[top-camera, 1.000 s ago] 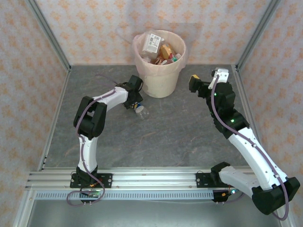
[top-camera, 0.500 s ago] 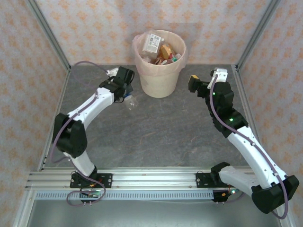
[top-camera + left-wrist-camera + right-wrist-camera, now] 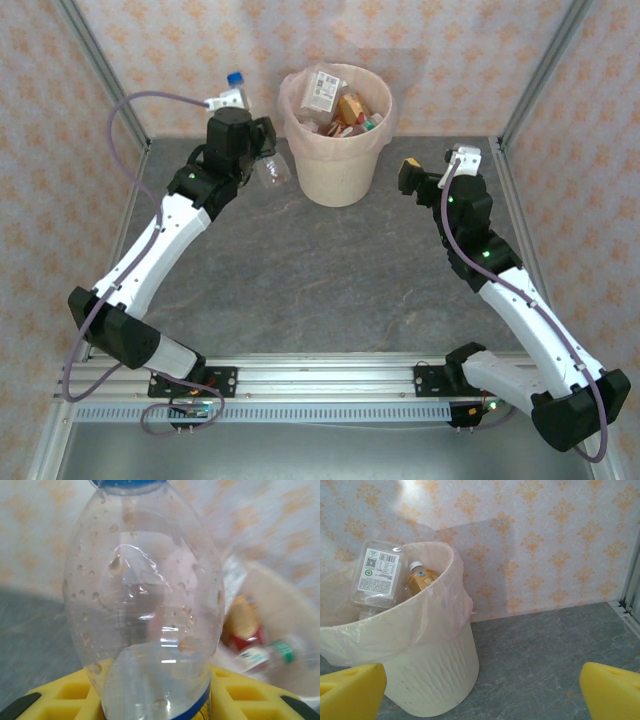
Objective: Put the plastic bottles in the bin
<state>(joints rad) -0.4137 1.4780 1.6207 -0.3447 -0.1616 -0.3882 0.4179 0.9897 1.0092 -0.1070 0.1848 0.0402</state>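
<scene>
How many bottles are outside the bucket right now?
1. A clear plastic bottle with a blue cap is clamped in the left gripper, held just left of the bin. Others could be hidden behind the arms or the bin.

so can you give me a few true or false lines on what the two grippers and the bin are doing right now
1. The left gripper is shut on a clear bottle. True.
2. The right gripper holds a bottle too. False: it is open and empty, to the right of the bin.
3. The bin has nothing in it. False: several bottles already lie inside.
4. The clear bottle is raised beside the bin's left side and is not yet inside it. True.
5. The bin is lined with a thin pinkish bag. True.
</scene>
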